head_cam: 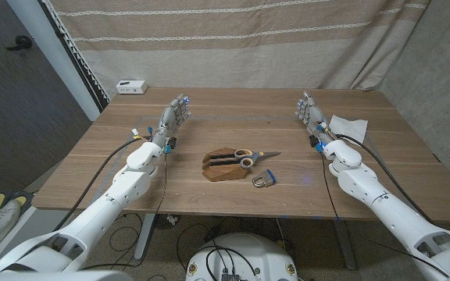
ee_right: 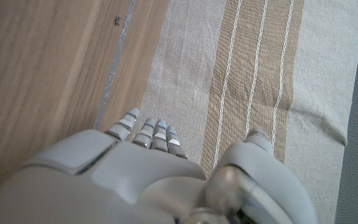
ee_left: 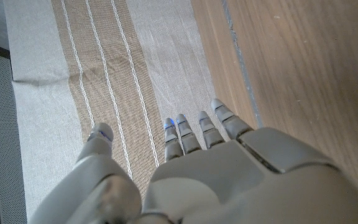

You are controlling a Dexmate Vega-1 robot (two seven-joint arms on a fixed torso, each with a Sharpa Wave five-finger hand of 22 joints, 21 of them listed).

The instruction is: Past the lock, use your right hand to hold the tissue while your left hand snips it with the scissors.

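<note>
A white tissue [head_cam: 348,126] lies on the table at the far right, just right of my right hand [head_cam: 309,112]. That hand is held above the table on its side, fingers apart and holding nothing. Scissors [head_cam: 245,159] with pale handles rest on a wooden block [head_cam: 225,166] at the table's middle, blades pointing right. A small padlock [head_cam: 262,180] with a blue tag lies in front of the block, to its right. My left hand [head_cam: 173,115] is held above the table, left of its middle, fingers spread and empty. From behind, my left hand [ee_left: 204,168] and my right hand [ee_right: 148,171] both reach toward the curtain.
A small white box [head_cam: 131,87] sits at the table's far left corner. A striped beige curtain [head_cam: 233,39] hangs behind the table. Cables run along both arms. A dark panel stands left of the table [head_cam: 209,125].
</note>
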